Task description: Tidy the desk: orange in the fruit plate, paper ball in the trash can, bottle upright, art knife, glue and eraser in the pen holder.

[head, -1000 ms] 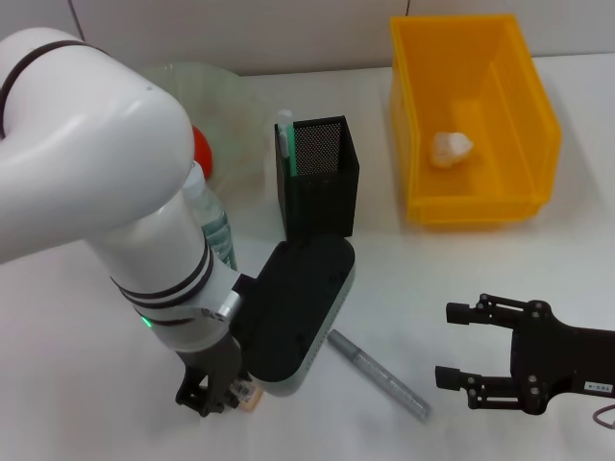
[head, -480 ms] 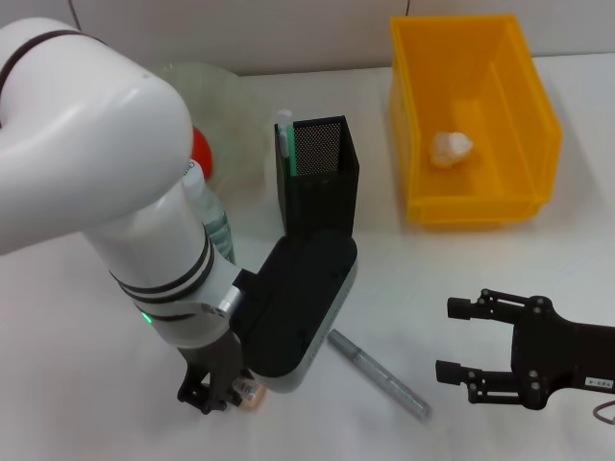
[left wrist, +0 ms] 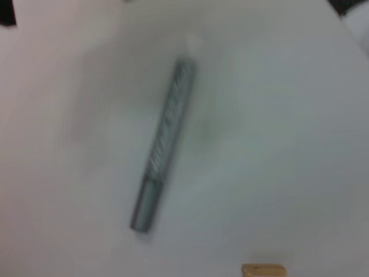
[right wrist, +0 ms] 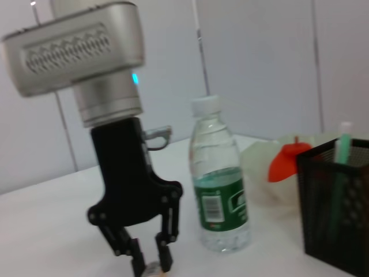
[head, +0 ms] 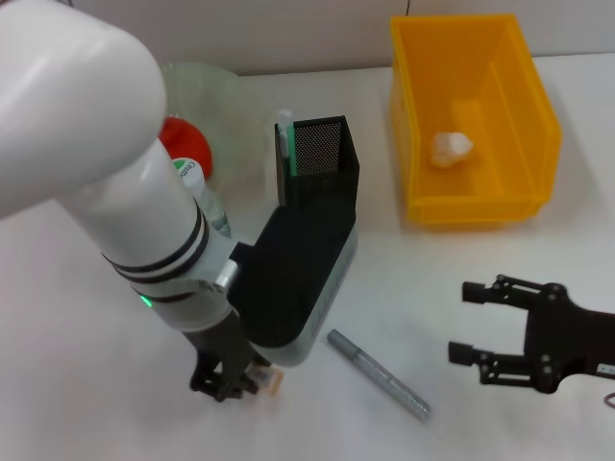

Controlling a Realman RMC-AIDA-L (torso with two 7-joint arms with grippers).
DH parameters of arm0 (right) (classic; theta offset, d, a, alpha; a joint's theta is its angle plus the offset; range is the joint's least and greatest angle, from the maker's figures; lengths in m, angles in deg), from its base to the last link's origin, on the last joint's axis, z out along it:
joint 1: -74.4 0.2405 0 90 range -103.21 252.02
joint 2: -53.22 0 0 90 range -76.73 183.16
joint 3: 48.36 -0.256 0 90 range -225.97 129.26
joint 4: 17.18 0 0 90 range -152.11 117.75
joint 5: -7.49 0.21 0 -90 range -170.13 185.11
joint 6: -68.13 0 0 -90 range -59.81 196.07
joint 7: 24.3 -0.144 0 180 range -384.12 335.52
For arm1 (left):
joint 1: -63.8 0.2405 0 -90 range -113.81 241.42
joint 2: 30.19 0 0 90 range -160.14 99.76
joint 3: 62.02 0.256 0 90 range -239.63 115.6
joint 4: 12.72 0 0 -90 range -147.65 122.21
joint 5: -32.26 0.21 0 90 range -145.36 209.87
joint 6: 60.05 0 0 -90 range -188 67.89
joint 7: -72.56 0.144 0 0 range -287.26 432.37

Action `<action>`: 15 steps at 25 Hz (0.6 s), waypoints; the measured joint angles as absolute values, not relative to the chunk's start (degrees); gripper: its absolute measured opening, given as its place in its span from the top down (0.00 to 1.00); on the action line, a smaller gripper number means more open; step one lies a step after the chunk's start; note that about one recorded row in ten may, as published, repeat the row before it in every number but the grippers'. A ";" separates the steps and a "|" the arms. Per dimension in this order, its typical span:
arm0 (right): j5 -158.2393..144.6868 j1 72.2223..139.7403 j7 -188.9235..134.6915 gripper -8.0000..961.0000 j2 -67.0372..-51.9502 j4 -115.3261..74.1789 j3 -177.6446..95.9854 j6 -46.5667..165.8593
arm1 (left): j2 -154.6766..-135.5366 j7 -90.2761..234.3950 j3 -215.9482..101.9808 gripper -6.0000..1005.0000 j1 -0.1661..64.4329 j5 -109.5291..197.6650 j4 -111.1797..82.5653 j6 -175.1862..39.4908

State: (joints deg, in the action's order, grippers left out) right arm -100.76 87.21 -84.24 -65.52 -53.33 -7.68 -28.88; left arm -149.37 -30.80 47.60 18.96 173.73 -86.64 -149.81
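Near the pen holder (head: 317, 178), eraser (head: 268, 381) is pinched by left gripper (head: 233, 382); bottle (right wrist: 220, 199) upright, art knife (head: 379, 374) left; right gripper (head: 480, 323) spread, idle

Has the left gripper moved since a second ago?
Yes. The left gripper has shifted toward the robot's right and slightly nearer the camera, still closed on the eraser; the grey pen lies unmoved on the table.

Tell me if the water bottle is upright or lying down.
Upright: the water bottle stands on its base, cap on top, beside the left gripper.
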 joint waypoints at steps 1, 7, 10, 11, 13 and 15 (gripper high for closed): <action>-100.81 87.09 -84.24 0.18 -65.45 -53.36 -8.42 -29.06 | -149.37 -30.80 47.60 0.74 18.96 173.73 -86.64 -149.81; -101.00 86.62 -84.24 0.18 -65.12 -53.49 -11.00 -29.85 | -149.28 -30.94 42.65 0.74 20.67 169.27 -91.85 -150.81; -101.14 86.54 -84.25 0.18 -65.09 -53.32 -11.04 -29.82 | -149.30 -31.52 40.64 0.74 21.60 167.47 -93.95 -148.51; -101.20 86.53 -84.24 0.18 -65.09 -53.22 -11.05 -29.77 | -149.30 -31.52 40.64 0.74 21.60 167.47 -93.95 -148.51; -101.36 86.53 -84.26 0.18 -65.08 -53.25 -11.07 -29.67 | -149.29 -31.61 38.85 0.74 22.03 165.60 -95.32 -147.40; -101.47 86.53 -84.36 0.18 -65.08 -53.32 -11.08 -29.61 | -149.21 -31.67 38.07 0.74 22.29 164.86 -96.61 -147.38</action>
